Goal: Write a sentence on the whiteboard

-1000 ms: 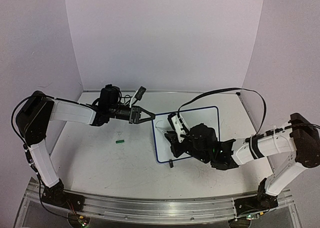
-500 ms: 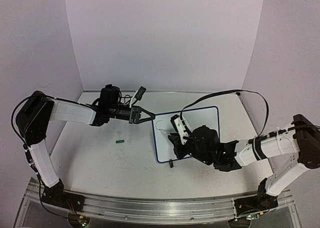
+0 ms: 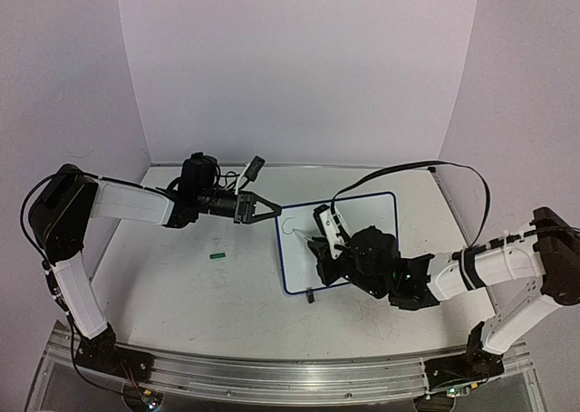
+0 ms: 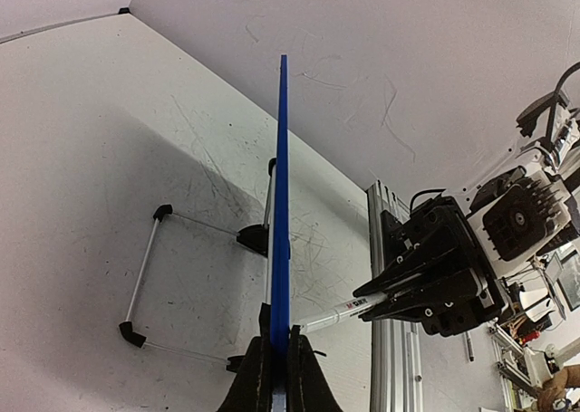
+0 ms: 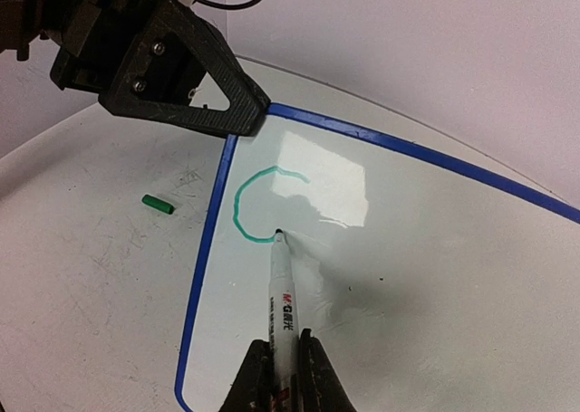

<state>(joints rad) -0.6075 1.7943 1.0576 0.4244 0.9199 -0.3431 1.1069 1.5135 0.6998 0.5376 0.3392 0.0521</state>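
Observation:
The whiteboard (image 3: 362,215), white with a thin blue frame, lies mid-table; it also shows in the right wrist view (image 5: 426,249) and edge-on in the left wrist view (image 4: 282,186). My left gripper (image 3: 272,207) is shut on its far left corner (image 5: 258,113). My right gripper (image 5: 283,362) is shut on a white marker (image 5: 281,294) whose tip touches the board. Of the sentence, only a green open curve (image 5: 246,204) like a "C" shows near the board's left edge.
A small green marker cap (image 3: 217,256) lies on the tabletop left of the board, also in the right wrist view (image 5: 157,205). A black clip foot (image 3: 310,294) sticks out at the board's near edge. The wire stand (image 4: 145,276) shows under the board.
The right gripper and marker have shifted slightly right along the board, and the green curve has grown. The left arm has not moved.

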